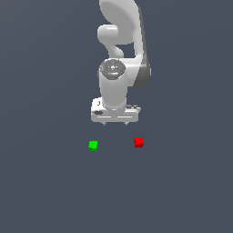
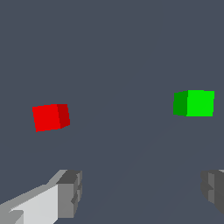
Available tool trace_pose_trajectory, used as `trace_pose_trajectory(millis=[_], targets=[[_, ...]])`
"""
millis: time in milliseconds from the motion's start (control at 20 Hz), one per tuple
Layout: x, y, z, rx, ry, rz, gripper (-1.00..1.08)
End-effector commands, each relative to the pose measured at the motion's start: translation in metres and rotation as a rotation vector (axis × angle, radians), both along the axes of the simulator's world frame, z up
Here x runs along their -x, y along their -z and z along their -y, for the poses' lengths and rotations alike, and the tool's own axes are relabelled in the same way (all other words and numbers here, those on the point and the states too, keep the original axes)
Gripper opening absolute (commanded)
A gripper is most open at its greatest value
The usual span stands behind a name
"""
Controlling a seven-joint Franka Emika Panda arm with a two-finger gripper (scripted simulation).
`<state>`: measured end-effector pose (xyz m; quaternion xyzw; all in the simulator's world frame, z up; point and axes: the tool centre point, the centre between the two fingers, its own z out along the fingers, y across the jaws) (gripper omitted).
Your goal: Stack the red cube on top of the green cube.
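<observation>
The red cube [image 1: 139,142] lies on the dark grey floor toward the exterior view's right. The green cube [image 1: 93,145] lies apart from it toward the exterior view's left. My gripper [image 1: 115,123] hangs above the floor behind the two cubes, roughly between them, touching neither. Its jaws stand wide apart and hold nothing. In the wrist view the red cube [image 2: 50,117] and the green cube [image 2: 195,103] both show ahead of the two grey fingertips [image 2: 70,192], with the gripper [image 2: 142,190] open and empty.
The white arm [image 1: 119,54] rises behind the gripper. The dark grey floor [image 1: 182,191] spreads flat around both cubes, with no other object on it.
</observation>
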<state>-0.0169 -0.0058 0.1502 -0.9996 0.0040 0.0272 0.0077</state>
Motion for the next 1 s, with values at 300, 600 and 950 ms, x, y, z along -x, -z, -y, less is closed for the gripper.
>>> trace_pose_trajectory(millis=[300, 600, 950], targets=[[-0.004, 0.010, -0.016, 0.000, -0.016, 0.007, 1.00], [-0.015, 0.038, -0.059, 0.003, -0.061, 0.026, 1.00], [-0.027, 0.071, -0.110, 0.008, -0.114, 0.049, 1.00]])
